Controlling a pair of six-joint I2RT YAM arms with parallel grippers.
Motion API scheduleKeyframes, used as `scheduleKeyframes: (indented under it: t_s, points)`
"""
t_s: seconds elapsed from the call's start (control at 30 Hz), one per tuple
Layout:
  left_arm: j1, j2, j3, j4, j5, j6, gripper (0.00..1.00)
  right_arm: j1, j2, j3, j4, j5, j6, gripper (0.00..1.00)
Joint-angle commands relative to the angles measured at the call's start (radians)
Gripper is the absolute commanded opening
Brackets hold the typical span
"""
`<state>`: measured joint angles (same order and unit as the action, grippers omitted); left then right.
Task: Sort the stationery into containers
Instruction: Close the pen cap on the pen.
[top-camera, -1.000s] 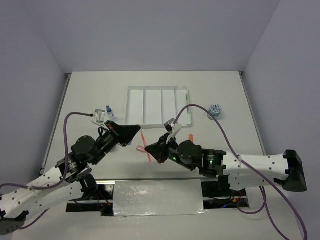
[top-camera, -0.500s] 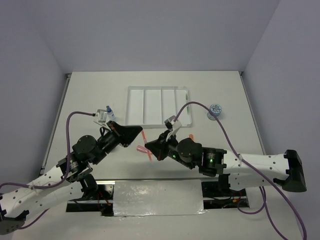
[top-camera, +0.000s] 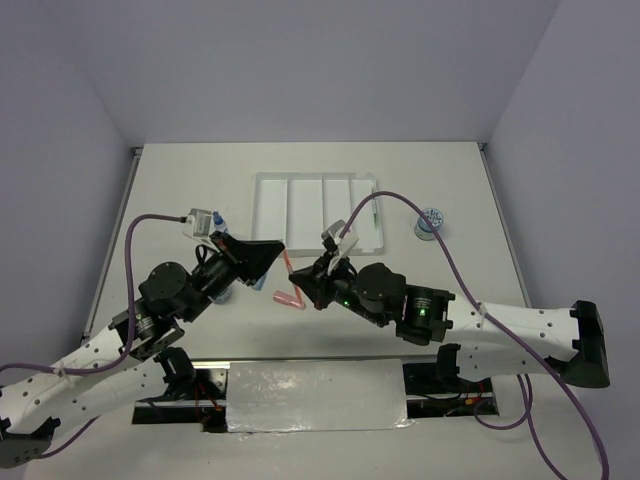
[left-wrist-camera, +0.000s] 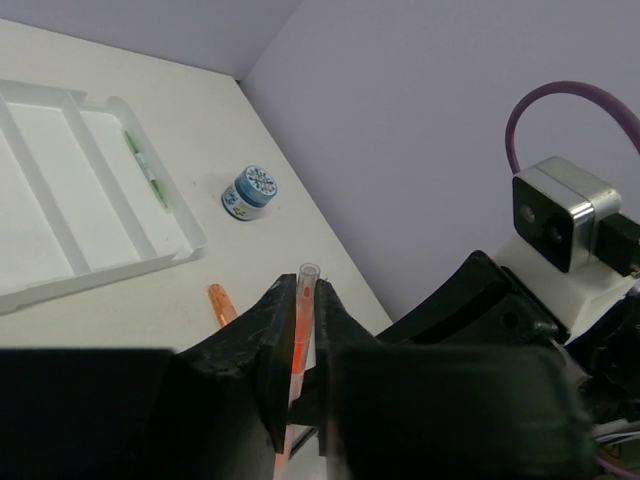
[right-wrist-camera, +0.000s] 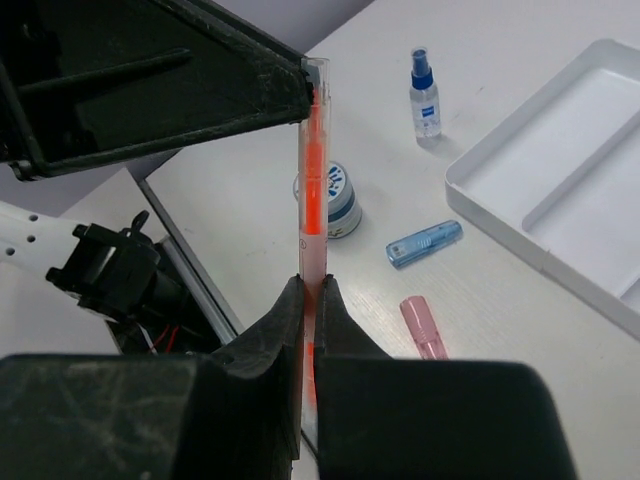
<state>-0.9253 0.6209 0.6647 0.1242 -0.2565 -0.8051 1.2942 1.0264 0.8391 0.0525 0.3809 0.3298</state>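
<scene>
- My left gripper (left-wrist-camera: 303, 300) was opening around one end of the orange pen (right-wrist-camera: 312, 180), its fingers on both sides of the clear barrel.
- My right gripper (right-wrist-camera: 311, 290) was clamped on the other end of the same pen, and only my right gripper held it, lifted off the tabletop (top-camera: 180, 180).
- In the top view the pen hung over the middle of the table, between the tray (top-camera: 305, 212) and the near edge, and closer to the tray.
- In my right wrist view the pen stood straight up out of my fingers, and the tip of a left finger touched its top end.
- The tray sat toward the far edge, about midway between the left and right edges, with its four long compartments running far to near.
- A green pen (top-camera: 372, 214) lay in the rightmost compartment, along its right wall.
- One disc (top-camera: 431, 220) sat on the table beside the tray, toward the right edge.
- The second disc (right-wrist-camera: 335, 200) sat toward the near edge, left of the middle.
- The bottle (right-wrist-camera: 425, 95) stood upright to the left of the tray, apart from it.
- A blue stick (right-wrist-camera: 424, 243) and a pink stick (right-wrist-camera: 425, 328) lay flat between the second disc and the tray, near each other but not touching.
- An orange stick (left-wrist-camera: 222, 303) lay flat off the tray's near right corner, apart from it.
</scene>
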Motion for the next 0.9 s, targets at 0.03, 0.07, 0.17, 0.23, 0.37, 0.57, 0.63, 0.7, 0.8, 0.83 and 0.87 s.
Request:
scheduleKeyframes:
  t_s: [0.03,0.07,0.17,0.23,0.37,0.57,0.63,0.7,0.8,0.83,0.87]
  points:
    - [-0.01,0.007,0.062,-0.093,0.08,0.046,0.35,-0.012,-0.025,0.008,0.202,-0.095,-0.126,0.0]
    - [-0.01,0.005,0.079,-0.101,0.071,0.053,0.49,-0.013,-0.022,0.003,0.201,-0.102,-0.126,0.0]
    - [-0.012,-0.001,0.122,-0.121,0.031,0.073,0.67,-0.01,-0.009,-0.009,0.187,-0.093,-0.114,0.0]
    - [-0.012,-0.009,0.148,-0.152,0.022,0.09,0.7,-0.01,-0.005,-0.012,0.181,-0.093,-0.107,0.0]
    - [-0.01,-0.016,0.179,-0.149,0.026,0.109,0.69,-0.01,-0.005,-0.02,0.188,-0.085,-0.097,0.0]
    - [-0.012,-0.009,0.17,-0.144,0.074,0.119,0.66,-0.01,-0.014,-0.012,0.195,-0.07,-0.09,0.0]
    - [-0.012,-0.007,0.155,-0.141,0.086,0.118,0.66,-0.01,-0.015,-0.002,0.191,-0.068,-0.09,0.0]
    - [-0.012,-0.003,0.145,-0.136,0.103,0.118,0.65,-0.01,-0.015,0.008,0.187,-0.065,-0.09,0.0]
    - [-0.01,0.01,0.138,-0.133,0.126,0.119,0.62,-0.01,-0.017,0.02,0.182,-0.063,-0.095,0.0]
    - [-0.012,0.02,0.136,-0.133,0.14,0.121,0.57,-0.01,-0.017,0.023,0.181,-0.063,-0.095,0.0]
    - [-0.012,0.025,0.134,-0.133,0.146,0.121,0.54,-0.01,-0.02,0.026,0.182,-0.062,-0.095,0.0]
